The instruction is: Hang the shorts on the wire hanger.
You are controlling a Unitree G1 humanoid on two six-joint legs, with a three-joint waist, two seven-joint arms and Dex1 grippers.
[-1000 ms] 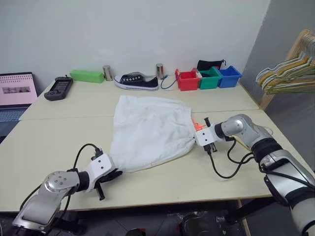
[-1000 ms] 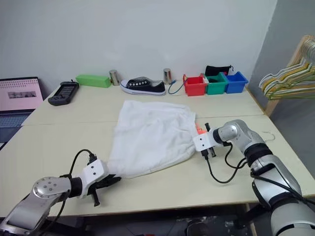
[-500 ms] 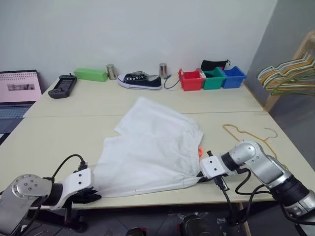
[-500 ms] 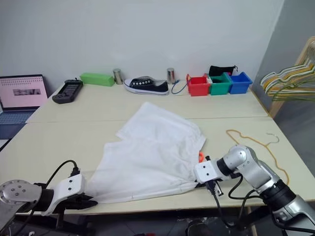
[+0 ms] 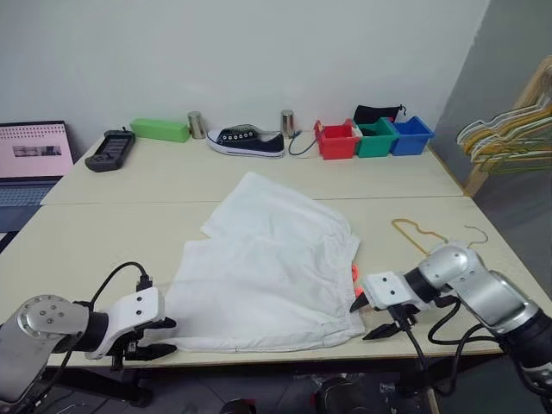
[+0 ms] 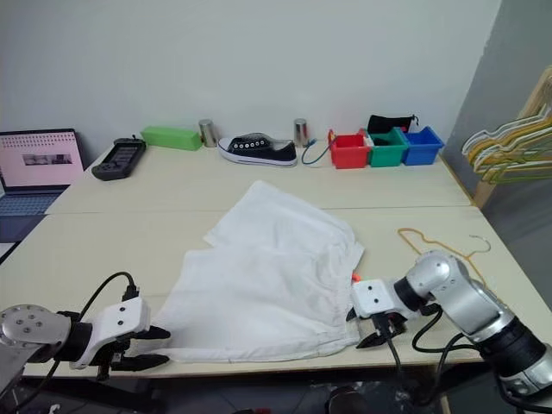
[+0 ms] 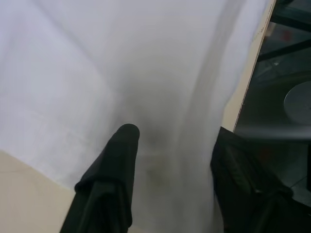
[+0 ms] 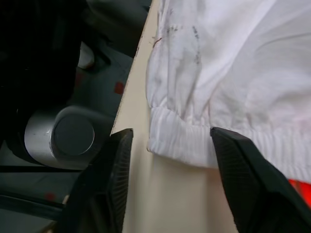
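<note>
Partly our wire hanger point(image 5: 429, 235) hides behind the right gripper point(image 5: 373, 317); both it and the left gripper point(image 5: 155, 337) gape empty beside the shorts point(image 5: 267, 263), bins point(image 5: 373, 136) at one o'clock.

I'm getting even, soft light from overhead in both head views, with the worktop point(image 5: 103, 233) reading bright and only faint shadows lying under the shorts point(image 5: 267, 267). The head pictures are looking sharp, with no glare showing. In the left wrist view the white cloth is washing out into a soft blur, while the right wrist view is staying dark along one side.
</note>
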